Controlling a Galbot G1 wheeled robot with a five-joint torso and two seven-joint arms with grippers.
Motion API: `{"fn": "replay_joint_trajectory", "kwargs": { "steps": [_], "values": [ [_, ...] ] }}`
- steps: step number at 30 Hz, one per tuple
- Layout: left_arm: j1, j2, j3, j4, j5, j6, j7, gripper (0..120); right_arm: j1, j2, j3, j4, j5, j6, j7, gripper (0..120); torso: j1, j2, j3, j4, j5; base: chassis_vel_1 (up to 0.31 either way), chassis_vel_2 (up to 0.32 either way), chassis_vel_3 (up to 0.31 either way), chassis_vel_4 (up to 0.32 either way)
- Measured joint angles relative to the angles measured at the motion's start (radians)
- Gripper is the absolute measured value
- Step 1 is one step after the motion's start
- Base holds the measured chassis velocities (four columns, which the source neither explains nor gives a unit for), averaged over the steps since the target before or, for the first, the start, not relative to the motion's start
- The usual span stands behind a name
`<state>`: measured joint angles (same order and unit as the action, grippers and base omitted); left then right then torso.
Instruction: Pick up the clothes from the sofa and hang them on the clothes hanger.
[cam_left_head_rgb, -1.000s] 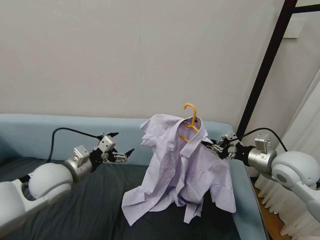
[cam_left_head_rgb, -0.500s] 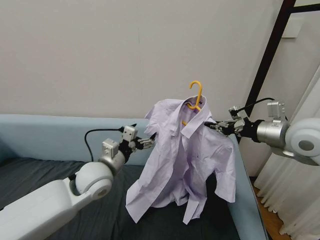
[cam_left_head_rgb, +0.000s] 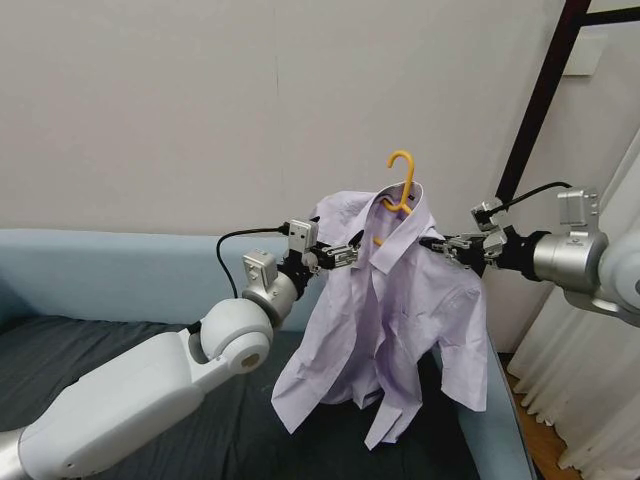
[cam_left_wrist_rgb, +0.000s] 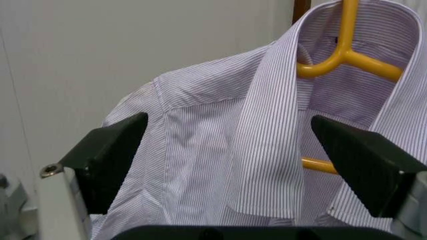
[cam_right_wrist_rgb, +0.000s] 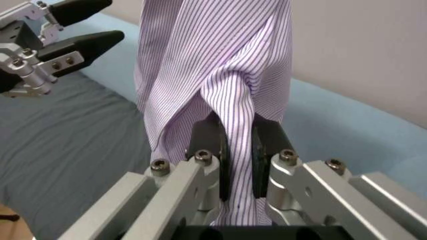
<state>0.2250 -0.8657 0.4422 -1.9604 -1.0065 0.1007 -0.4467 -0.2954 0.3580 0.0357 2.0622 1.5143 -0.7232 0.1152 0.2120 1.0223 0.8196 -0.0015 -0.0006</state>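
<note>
The right gripper (cam_left_head_rgb: 440, 243) comes in from 3 o'clock and has the striped shirt (cam_left_head_rgb: 400, 320) by one shoulder. In the right wrist view its fingers (cam_right_wrist_rgb: 208, 142) are closed tight on a fold of the cloth. The shirt hangs on a yellow hanger (cam_left_head_rgb: 402, 180), lifted above the light blue sofa (cam_left_head_rgb: 100, 270), with the hook standing up at 12 o'clock from the collar and the tails reaching toward the dark seat cushion (cam_left_head_rgb: 100, 350). The left gripper (cam_left_head_rgb: 345, 253) sits at 9 o'clock of the collar, just beside the other shoulder. Its fingers (cam_left_wrist_rgb: 110, 150) are spread wide and hold nothing. A black pole (cam_left_head_rgb: 535, 100) rises at 1 o'clock.
</note>
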Motion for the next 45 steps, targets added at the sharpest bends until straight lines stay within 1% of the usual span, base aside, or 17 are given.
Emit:
{"fn": "replay_joint_trajectory", "kwargs": {
  "steps": [2, 3, 5, 6, 7, 9, 11, 12, 16, 17, 18, 21, 23, 24, 26, 35, 45],
  "values": [
    [-0.001, -0.011, 0.007, 0.011, 0.003, -0.005, 0.005, 88, -0.004, -0.002, 0.004, 0.004, 0.009, 0.001, 0.010, 8, 0.000, 0.000, 0.000, 0.0001, 0.0000, 0.000, 0.000, 0.000, 0.000],
    [-0.001, -0.011, 0.007, 0.011, 0.003, -0.005, 0.005, 88, -0.004, -0.002, 0.004, 0.004, 0.009, 0.001, 0.010, 8, 0.000, 0.000, 0.000, 0.0001, 0.0000, 0.000, 0.000, 0.000, 0.000],
    [0.001, -0.027, 0.012, 0.021, 0.004, -0.005, 0.010, 77, -0.008, -0.002, 0.009, 0.016, 0.023, 0.002, 0.022, 8, 0.000, 0.000, 0.000, 0.0002, -0.0002, 0.000, 0.000, 0.000, 0.000],
    [0.003, -0.032, 0.014, 0.024, 0.004, -0.005, 0.011, 73, -0.009, -0.002, 0.011, 0.022, 0.028, 0.003, 0.028, 8, 0.000, 0.000, 0.000, 0.0002, -0.0002, 0.000, 0.000, 0.000, 0.000],
    [0.003, -0.032, 0.014, 0.024, 0.004, -0.005, 0.011, 73, -0.009, -0.002, 0.011, 0.022, 0.028, 0.003, 0.028, 8, 0.000, 0.000, 0.000, 0.0002, -0.0002, 0.000, 0.000, 0.000, 0.000],
    [0.005, -0.038, 0.015, 0.029, 0.004, -0.005, 0.013, 62, -0.013, -0.006, 0.015, 0.034, 0.036, 0.004, 0.033, 8, 0.000, 0.000, 0.000, 0.0001, -0.0002, 0.000, 0.000, 0.000, 0.000],
    [0.006, -0.039, 0.016, 0.031, 0.004, -0.005, 0.014, 53, -0.016, -0.010, 0.016, 0.039, 0.038, 0.005, 0.035, 8, 0.000, 0.000, 0.000, 0.0002, -0.0003, 0.000, 0.000, 0.000, 0.000],
    [0.006, -0.039, 0.016, 0.031, 0.004, -0.005, 0.014, 53, -0.016, -0.010, 0.016, 0.039, 0.038, 0.005, 0.035, 8, 0.000, 0.000, 0.000, 0.0002, -0.0003, 0.000, 0.000, 0.000, 0.000],
    [0.011, -0.040, 0.019, 0.032, 0.006, -0.007, 0.016, 36, -0.017, -0.011, 0.018, 0.045, 0.045, 0.007, 0.041, 8, 0.000, 0.000, 0.000, 0.0001, -0.0002, 0.000, 0.000, 0.000, 0.000],
    [0.011, -0.040, 0.019, 0.032, 0.006, -0.007, 0.016, 36, -0.017, -0.011, 0.018, 0.045, 0.045, 0.007, 0.041, 8, 0.000, 0.000, 0.000, 0.0001, -0.0002, 0.000, 0.000, 0.000, 0.000],
    [0.015, -0.040, 0.020, 0.031, 0.009, -0.007, 0.019, 30, -0.017, -0.011, 0.018, 0.049, 0.050, 0.007, 0.045, 8, 0.000, 0.000, 0.000, 0.0002, -0.0002, 0.000, 0.000, 0.000, 0.000],
    [0.020, -0.046, 0.022, 0.029, 0.012, -0.007, 0.023, 17, -0.019, -0.019, 0.018, 0.062, 0.063, 0.008, 0.053, 8, 0.000, 0.000, 0.000, 0.0003, -0.0004, 0.000, 0.000, 0.000, 0.000],
    [0.020, -0.048, 0.022, 0.029, 0.012, -0.007, 0.023, 15, -0.019, -0.021, 0.018, 0.064, 0.066, 0.008, 0.056, 8, 0.000, 0.000, 0.000, 0.0002, -0.0004, 0.000, 0.000, 0.000, 0.000],
    [0.020, -0.054, 0.023, 0.029, 0.012, -0.007, 0.023, 9, -0.020, -0.022, 0.018, 0.067, 0.073, 0.008, 0.064, 8, 0.000, 0.000, 0.000, 0.0001, -0.0003, 0.000, 0.000, 0.000, 0.000],
    [0.016, -0.067, 0.022, 0.029, 0.016, -0.002, 0.023, 2, -0.021, -0.023, 0.017, 0.070, 0.082, 0.008, 0.076, 8, 0.000, 0.000, 0.000, 0.0002, -0.0003, 0.000, 0.000, 0.000, 0.000],
    [-0.026, -0.126, 0.015, 0.026, 0.019, 0.058, -0.014, 0, -0.014, -0.020, 0.019, 0.067, 0.116, 0.007, 0.113, 8, 0.000, 0.000, 0.000, 0.0000, -0.0002, 0.000, 0.000, 0.000, 0.000],
    [-0.028, -0.143, 0.027, 0.024, 0.027, 0.099, -0.059, 0, -0.014, 0.003, 0.018, 0.071, 0.134, 0.005, 0.131, 8, 0.000, 0.000, 0.000, 0.0002, -0.0002, 0.000, 0.000, 0.000, 0.000]
  ]
}}
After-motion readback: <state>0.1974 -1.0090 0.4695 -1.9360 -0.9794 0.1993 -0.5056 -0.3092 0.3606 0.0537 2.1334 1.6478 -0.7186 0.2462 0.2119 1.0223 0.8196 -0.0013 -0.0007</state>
